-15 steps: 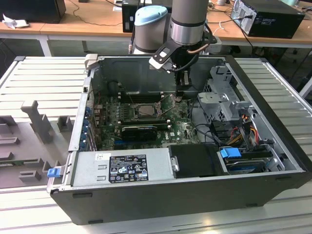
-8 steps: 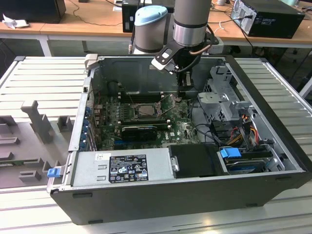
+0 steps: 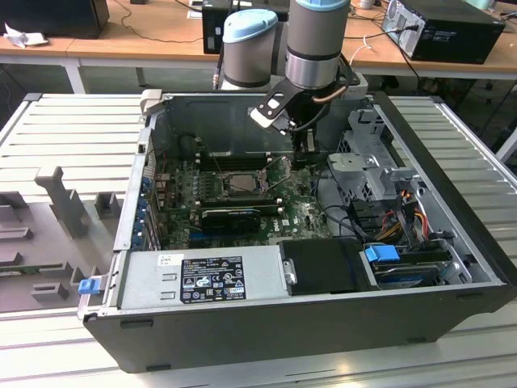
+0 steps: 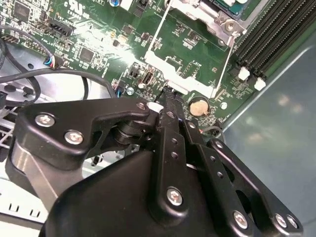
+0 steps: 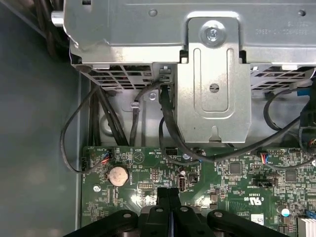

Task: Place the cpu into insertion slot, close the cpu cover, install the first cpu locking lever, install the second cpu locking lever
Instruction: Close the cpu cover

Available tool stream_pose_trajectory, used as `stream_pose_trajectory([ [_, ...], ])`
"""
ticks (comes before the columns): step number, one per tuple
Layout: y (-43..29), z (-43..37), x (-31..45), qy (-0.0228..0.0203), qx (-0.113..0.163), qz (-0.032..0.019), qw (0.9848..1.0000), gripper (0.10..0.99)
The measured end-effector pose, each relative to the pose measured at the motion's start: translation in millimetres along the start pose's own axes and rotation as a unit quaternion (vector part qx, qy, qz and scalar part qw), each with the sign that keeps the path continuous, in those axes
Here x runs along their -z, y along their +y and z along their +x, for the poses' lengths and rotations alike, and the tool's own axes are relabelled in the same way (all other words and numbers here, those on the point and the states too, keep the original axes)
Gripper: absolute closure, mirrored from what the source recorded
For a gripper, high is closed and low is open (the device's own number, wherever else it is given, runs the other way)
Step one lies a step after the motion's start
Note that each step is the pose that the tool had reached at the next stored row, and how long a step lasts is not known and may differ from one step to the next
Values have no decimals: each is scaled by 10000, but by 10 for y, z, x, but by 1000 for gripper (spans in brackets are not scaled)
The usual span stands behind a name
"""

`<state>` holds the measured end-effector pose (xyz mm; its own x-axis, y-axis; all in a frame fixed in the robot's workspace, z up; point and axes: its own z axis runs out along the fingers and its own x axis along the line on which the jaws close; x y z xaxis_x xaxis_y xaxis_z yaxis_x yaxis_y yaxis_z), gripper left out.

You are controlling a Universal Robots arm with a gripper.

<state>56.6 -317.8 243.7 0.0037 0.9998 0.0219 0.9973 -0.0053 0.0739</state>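
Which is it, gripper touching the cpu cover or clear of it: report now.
Cannot tell. In the second wrist view the gripper tips sit right at the cpu cover's silvery edge bar, and the overlap hides any gap.

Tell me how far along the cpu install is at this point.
Done: the cpu appears seated in the insertion slot. In hand: the cpu cover is swung open, and the gripper, fingers shut on nothing, has its tip at the cover's free edge. Left: closing the cover and both lever steps.
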Motion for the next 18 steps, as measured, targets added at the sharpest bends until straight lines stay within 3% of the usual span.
stream_pose_trajectory([
  [7, -67, -1, 4, 2, -1, 6, 10000, 980],
  [18, -88, 0, 6, 2, -1, 6, 10000, 980],
])
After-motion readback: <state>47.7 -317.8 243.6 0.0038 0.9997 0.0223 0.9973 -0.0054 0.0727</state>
